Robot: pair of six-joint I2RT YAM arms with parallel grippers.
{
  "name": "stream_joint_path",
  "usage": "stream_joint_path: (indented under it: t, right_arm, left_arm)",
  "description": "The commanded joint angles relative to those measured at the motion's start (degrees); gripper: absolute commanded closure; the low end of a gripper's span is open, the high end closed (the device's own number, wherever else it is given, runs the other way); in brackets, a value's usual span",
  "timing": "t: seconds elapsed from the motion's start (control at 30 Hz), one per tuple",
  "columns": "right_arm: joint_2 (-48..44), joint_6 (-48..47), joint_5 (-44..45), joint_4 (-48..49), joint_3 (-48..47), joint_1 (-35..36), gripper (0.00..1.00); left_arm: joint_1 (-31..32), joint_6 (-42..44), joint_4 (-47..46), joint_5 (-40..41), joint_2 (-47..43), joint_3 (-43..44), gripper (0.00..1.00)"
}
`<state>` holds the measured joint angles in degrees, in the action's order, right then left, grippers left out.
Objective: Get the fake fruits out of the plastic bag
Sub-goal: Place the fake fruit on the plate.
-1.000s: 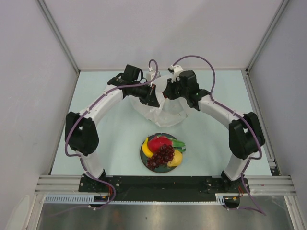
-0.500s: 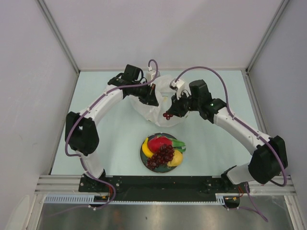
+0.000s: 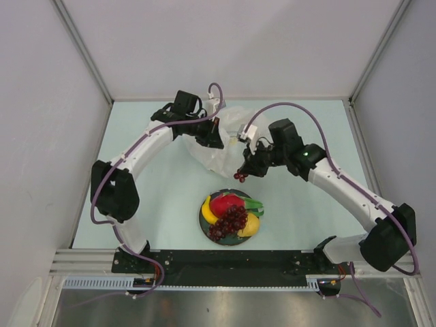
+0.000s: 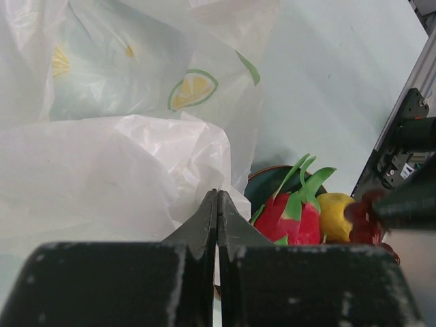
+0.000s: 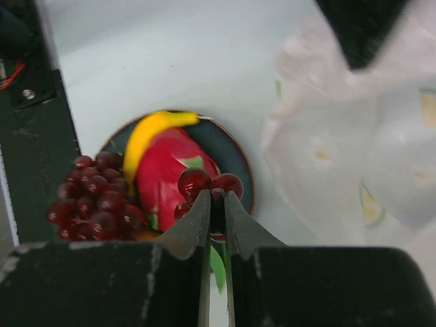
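Note:
The translucent plastic bag lies behind the dark plate, and it fills the left wrist view. My left gripper is shut on the bag's edge. My right gripper is shut on a small dark red grape cluster, held between bag and plate; in the right wrist view the cluster hangs above the plate. On the plate lie a banana, a dragon fruit, a big grape bunch and a lemon.
White walls enclose the pale table on three sides. A black base rail runs along the near edge, close in front of the plate. Purple cables loop over both arms above the bag.
My right arm has swung out of the bag and toward the plate, bringing a small grape cluster with it. My left gripper has stayed on the bag.

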<state>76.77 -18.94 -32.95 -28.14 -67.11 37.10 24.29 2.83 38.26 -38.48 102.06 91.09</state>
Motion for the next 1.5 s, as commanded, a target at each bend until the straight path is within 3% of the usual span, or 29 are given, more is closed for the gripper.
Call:
stream_joint_path:
  t: [0.0,0.13,0.27,0.57,1.03,1.47]
  right_arm:
    - [-3.90,-0.04,-0.80,-5.24,0.05,-5.80,0.98]
    - [-6.19,-4.17,-3.26,-9.21,4.08,-7.04,0.97]
    - [-9.70,-0.76,-3.88,-7.03,6.11,-7.04,0.97]
    - [-9.27,-4.96,0.08,-11.06,10.77,-5.37,0.96]
    - [-7.78,-4.53,1.39,-5.17,18.85,-2.91,0.95]
    - [-4.70,-5.58,2.28,-1.39,19.04,-1.25,0.90]
  left_arm:
    - [-0.39,0.85,0.85,0.77,-3.71,0.58,1.00]
    - [-0.30,3.67,4.18,2.53,-3.27,1.46,1.00]
    - [-0.56,6.22,7.09,4.11,-2.40,2.95,1.00]
    - [-1.27,5.08,5.60,4.64,-3.45,2.78,1.00]
    - [-1.18,5.17,5.25,5.87,-6.26,-0.56,1.00]
    - [-1.09,5.17,4.81,6.40,-8.11,-2.50,1.00]
